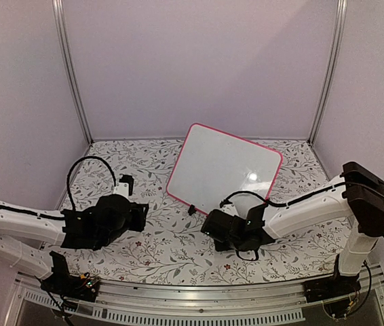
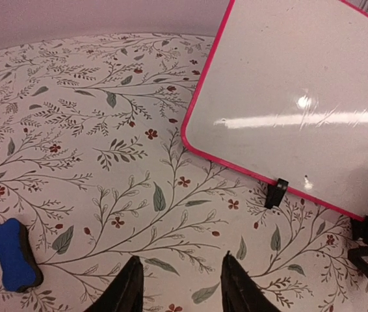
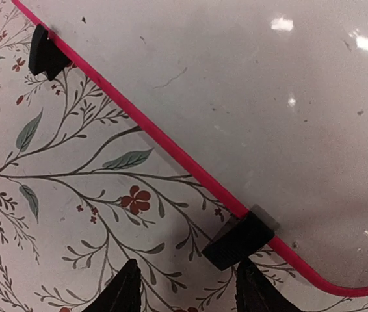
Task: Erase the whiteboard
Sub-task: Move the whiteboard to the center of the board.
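The left gripper [image 2: 181, 276] hangs low with its wrist tilted downward, fingers partly apart and empty. The right gripper [image 3: 187, 279] tilts down likewise, fingers spread, gripping nothing.

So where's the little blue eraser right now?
In the left wrist view, the blue eraser lies on the flowered tablecloth at the lower left, left of the left gripper and far from the whiteboard at the upper right.

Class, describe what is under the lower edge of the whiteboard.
Under the whiteboard, two small black feet grip its pink frame and rest on the floral tablecloth. Whatever lies behind the board is covered and cannot be told.
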